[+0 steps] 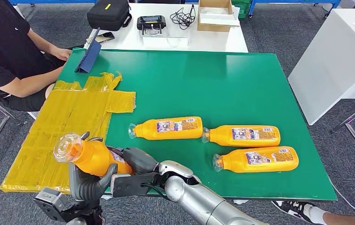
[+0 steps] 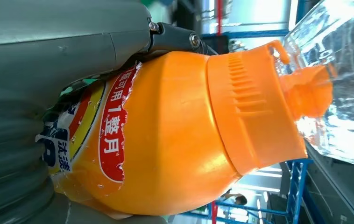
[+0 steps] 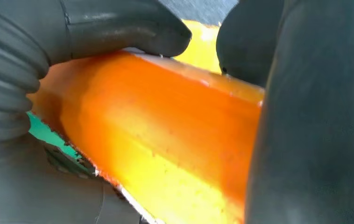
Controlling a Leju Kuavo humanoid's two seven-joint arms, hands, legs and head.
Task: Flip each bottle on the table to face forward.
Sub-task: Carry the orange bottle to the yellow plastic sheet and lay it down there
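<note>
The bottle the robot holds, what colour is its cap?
Orange, under a clear cover; the bottle is orange too. The left wrist view shows it best.

Bright, even overhead light is filling the head view, leaving only soft, faint shadows under the bottles [image 1: 243, 136] on the green table [image 1: 241, 79]. In the left wrist view, strong backlight is blowing out the clear cap [image 2: 338, 79]. The right wrist view is looking bright, blurred and out of focus.

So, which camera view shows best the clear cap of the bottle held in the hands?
The head view: the whole clear cap shows. The left wrist view crops it; the right wrist view shows the bottle's orange body.
</note>
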